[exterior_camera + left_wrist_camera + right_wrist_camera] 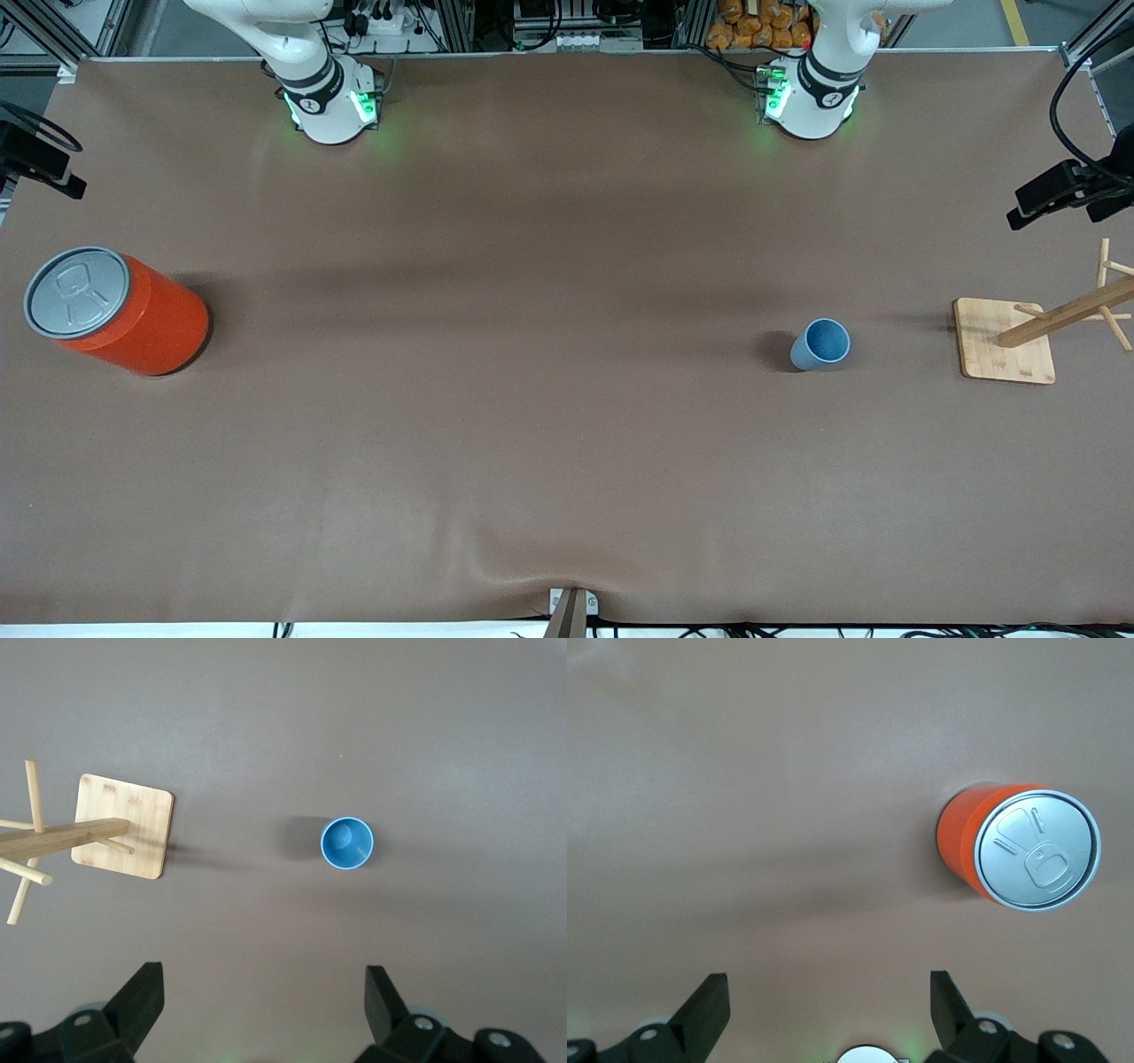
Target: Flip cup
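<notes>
Brown table [567,425] bears upright cup [820,344]; left claw [264,992] and right claw [829,992] spread, waiting.

An orange can [133,315] stands upright on the brown table [532,425], well apart from a wooden rack [1019,341].

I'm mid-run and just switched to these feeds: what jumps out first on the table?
The big orange can with its grey pull-tab lid stands at the right arm's end of the table. Toward the left arm's end, the small blue cup stands upright, mouth up, beside a wooden peg rack on a square base. Both grippers, left gripper and right gripper, hang open and empty above the table.
</notes>
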Motion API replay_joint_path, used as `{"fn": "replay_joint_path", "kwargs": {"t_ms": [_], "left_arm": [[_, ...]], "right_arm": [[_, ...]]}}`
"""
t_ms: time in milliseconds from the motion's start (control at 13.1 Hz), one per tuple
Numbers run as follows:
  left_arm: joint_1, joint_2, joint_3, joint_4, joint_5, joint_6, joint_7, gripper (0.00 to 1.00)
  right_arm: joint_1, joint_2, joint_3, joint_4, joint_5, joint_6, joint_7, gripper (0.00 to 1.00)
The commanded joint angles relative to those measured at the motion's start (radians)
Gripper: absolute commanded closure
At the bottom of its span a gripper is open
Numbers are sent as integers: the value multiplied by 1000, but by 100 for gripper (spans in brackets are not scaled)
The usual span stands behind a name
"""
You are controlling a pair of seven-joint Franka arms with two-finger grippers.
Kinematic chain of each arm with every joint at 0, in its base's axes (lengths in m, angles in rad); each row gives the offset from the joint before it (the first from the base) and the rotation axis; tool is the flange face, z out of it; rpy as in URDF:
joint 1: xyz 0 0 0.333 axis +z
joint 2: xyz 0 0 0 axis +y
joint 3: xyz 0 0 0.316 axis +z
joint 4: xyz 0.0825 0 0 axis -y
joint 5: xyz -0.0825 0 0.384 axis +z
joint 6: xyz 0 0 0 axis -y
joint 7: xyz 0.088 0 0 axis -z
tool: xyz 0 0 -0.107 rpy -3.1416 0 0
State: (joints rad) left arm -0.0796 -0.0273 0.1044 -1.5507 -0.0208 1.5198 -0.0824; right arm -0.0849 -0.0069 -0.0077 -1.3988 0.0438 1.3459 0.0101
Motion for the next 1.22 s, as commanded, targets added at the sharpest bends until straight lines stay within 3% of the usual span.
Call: {"fn": "replay_joint_path", "kwargs": {"t_ms": [0, 1144], "left_arm": [[-5, 0, -3, 15, 25, -29, 10, 0], [-6, 7, -5, 14, 16, -50, 61, 0]], "right_arm": [[-7, -8, 3, 4, 1, 2, -5, 0], [27, -5, 5, -12, 2, -2, -5, 0]]}}
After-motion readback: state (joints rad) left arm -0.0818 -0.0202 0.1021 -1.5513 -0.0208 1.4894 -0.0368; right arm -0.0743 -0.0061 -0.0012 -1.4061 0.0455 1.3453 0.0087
